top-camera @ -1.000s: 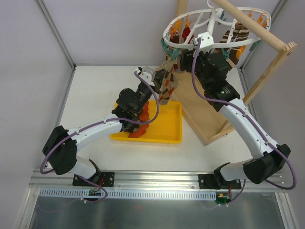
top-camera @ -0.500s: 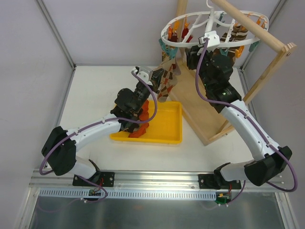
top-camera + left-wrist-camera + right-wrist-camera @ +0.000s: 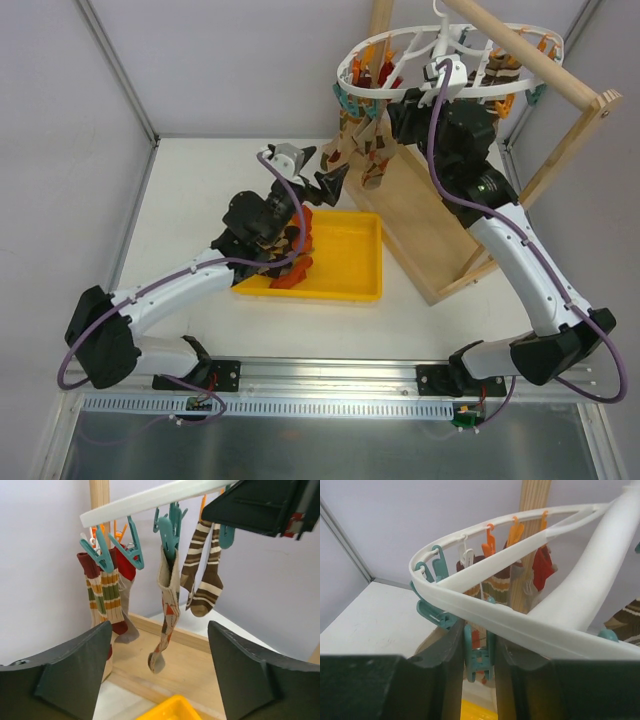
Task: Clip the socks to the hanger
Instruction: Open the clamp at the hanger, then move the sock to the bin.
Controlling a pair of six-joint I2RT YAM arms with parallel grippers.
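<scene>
The white hanger [image 3: 350, 62] hangs from the wooden rod, with several socks clipped round its ring [image 3: 485, 611]. An argyle sock [image 3: 167, 585] dangles from a teal clothespin [image 3: 170, 530] and nothing else touches it. Below and in front of that sock, my left gripper [image 3: 159, 647] is open and empty; from the top view it [image 3: 322, 168] sits just left of the sock [image 3: 365, 150]. My right gripper [image 3: 480, 650] is up under the ring, shut on a teal clothespin [image 3: 479, 657]. Orange-red socks [image 3: 295, 258] lie in the yellow tray.
The yellow tray [image 3: 350, 285] lies under my left forearm. A wooden stand, its base board [image 3: 430, 250] and slanted rod [image 3: 530, 55], carries the hanger at the right. Brown striped socks [image 3: 205, 575] and a green-orange striped one [image 3: 107, 590] hang nearby. White enclosure walls are close behind.
My left gripper has opened, let go of the argyle sock and drawn back down-left; the sock now hangs from the hanger. My right gripper closed on the clothespin and has stayed there.
</scene>
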